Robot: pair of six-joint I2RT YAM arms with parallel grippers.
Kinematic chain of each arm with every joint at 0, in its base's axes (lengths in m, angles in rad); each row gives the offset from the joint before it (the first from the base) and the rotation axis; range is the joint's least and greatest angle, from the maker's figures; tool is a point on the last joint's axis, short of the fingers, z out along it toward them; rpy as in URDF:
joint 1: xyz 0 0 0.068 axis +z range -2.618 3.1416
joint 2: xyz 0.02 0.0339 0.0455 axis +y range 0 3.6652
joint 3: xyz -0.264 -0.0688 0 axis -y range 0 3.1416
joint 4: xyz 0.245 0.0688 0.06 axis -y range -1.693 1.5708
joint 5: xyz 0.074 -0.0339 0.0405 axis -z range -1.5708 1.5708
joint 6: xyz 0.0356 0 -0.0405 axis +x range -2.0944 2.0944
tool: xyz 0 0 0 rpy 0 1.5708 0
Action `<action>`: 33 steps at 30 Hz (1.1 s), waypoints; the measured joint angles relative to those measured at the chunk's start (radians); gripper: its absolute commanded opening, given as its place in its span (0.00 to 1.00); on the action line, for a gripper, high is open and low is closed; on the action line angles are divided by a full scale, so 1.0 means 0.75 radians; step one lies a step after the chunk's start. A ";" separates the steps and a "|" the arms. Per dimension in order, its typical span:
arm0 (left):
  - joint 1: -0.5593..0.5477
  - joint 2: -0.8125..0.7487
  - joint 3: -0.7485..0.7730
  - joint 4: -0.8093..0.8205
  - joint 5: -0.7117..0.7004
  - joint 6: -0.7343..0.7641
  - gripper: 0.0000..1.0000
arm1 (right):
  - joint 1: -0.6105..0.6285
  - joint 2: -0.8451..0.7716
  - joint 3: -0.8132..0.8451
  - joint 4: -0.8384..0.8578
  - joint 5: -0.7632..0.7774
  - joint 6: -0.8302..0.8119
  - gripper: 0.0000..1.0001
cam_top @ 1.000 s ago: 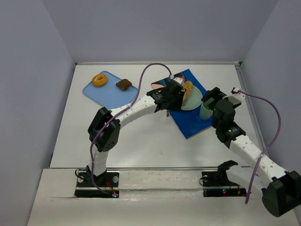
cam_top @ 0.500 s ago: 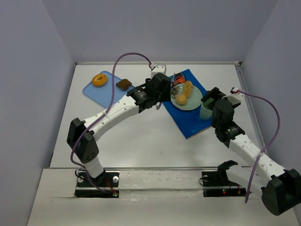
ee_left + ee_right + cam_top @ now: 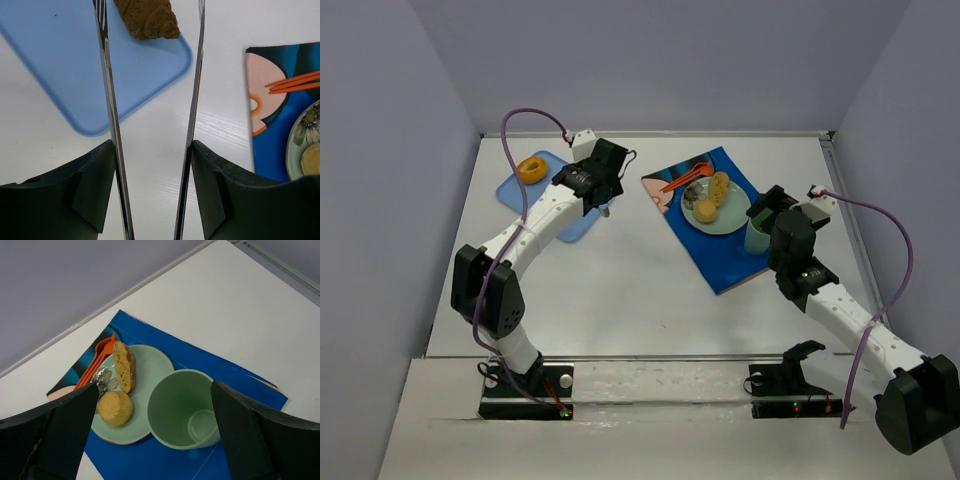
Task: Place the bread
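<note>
Presently, by descending size:

- White table (image 3: 620,290): carries all items below.
- Left gripper (image 3: 150,10): upper left of the overhead frame, above the tray's right end. Fingers spread wide, nothing between them.
- Right gripper (image 3: 155,387): right of centre overhead, hanging over the cup. Fingers wide apart, empty.
- Blue patterned placemat (image 3: 720,265): upper right, lying askew.
- Light-blue rounded rectangular tray (image 3: 60,65): upper left.
- Pale green round plate (image 3: 150,365): on the placemat.
- Pale green empty cup (image 3: 182,410): on the placemat, just beside the plate.
- Orange plastic cutlery (image 3: 97,357): at the plate's far edge.
- Orange ring doughnut (image 3: 531,169): on the tray's left end.
- Dark brown rough bread piece (image 3: 142,22): on the tray, top of the left wrist frame, in line with the gap between the fingers.
- Toasted bread slice (image 3: 124,366) and golden round bun (image 3: 115,408): on the plate.

Progress, as judged: two bread items appear placed. The brown piece looks to be what remains, not yet grasped.
</note>
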State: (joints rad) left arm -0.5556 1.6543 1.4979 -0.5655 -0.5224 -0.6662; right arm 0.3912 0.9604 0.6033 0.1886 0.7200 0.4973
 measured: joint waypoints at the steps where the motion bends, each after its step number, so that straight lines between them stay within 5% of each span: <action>1: 0.005 0.015 0.000 -0.004 -0.001 -0.002 0.70 | 0.000 0.003 0.000 0.001 0.002 -0.001 1.00; 23: 0.196 0.288 0.011 0.151 0.269 0.117 0.69 | 0.000 0.048 0.014 0.005 0.008 -0.015 1.00; 33: 0.219 0.309 0.011 0.159 0.281 0.110 0.36 | 0.000 0.049 0.014 0.005 0.008 -0.015 1.00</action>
State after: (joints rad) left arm -0.3916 1.8858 1.5059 -0.4465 -0.3115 -0.5835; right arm 0.3912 0.9970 0.6140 0.1925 0.7261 0.4862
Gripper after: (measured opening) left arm 0.478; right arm 0.997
